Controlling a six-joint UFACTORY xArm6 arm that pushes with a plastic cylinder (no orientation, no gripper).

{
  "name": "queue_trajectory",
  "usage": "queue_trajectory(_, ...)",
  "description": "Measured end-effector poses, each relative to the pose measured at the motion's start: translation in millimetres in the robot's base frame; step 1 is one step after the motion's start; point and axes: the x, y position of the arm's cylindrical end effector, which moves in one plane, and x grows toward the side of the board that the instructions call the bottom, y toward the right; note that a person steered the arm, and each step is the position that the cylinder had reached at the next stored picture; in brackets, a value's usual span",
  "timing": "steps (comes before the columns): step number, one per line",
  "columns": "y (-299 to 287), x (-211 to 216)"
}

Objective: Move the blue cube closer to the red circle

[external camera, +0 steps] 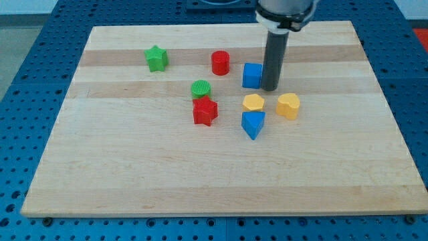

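The rod is coming down from the top of the frame, right of centre, and my tip (270,88) is sitting on the worktop (134,167) just at the right side of the blue cube (252,75), touching it or very nearly; I cannot tell which. There is no claw on this arm at all, so nothing is being held wide or narrow; the rod is only pushing.

The placing is making sense to me. The red circle (221,63) is standing to the left of the cube and a little higher in the frame, with a small gap of bare wood between the 2. With my tip on the cube's far side from the circle, a slide toward the frame's left should carry the cube toward it. I am judging the job as underway but not finished, since the 2 are near, not touching.

Below, in the middle of the frame, the other pieces are crowding together: a green round block (201,89) touching the top of a red star (205,111), a yellow block (253,102) just above a blue wedge (253,124), and a 2nd yellow block (288,106) to their right. A green star (156,58) is sitting alone at upper left. None is lying in the cube's way.

No containers are showing anywhere; everything is resting loose on the worktop.
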Motion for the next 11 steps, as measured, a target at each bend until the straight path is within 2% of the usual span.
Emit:
queue_trajectory(1,-13.5,12.3)
queue_trajectory(3,-53.4,4.3)
queue_trajectory(5,-5.9,-0.2)
queue_trajectory(6,-3.5,-5.4)
queue_trajectory(8,-44.2,-21.7)
queue_trajectory(11,-40.2,-35.5)
